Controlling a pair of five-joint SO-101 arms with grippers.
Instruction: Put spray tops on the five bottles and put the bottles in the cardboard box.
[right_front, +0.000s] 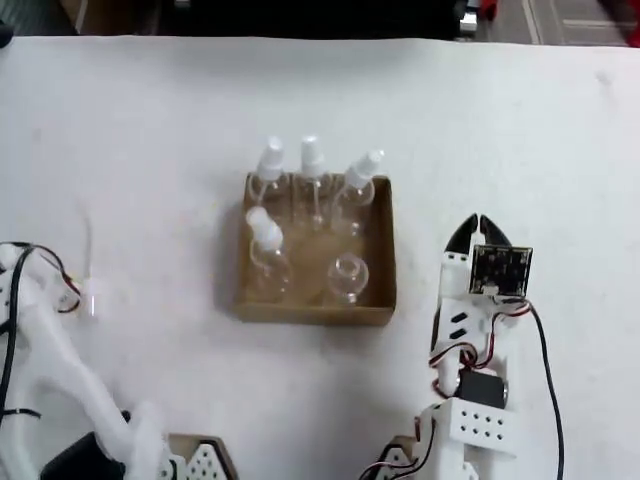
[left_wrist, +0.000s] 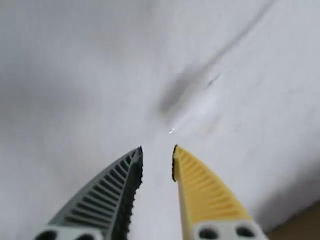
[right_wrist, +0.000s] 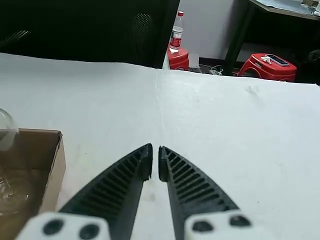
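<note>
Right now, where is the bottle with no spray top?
In the high view, the clear plastic bottle without a top stands in the brown cardboard box's corner nearest the right black claw, beside a spray-topped bottle.

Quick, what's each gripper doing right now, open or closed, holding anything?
Left gripper: slightly open, holding nothing.
Right gripper: closed, empty, beside the cardboard box.
</note>
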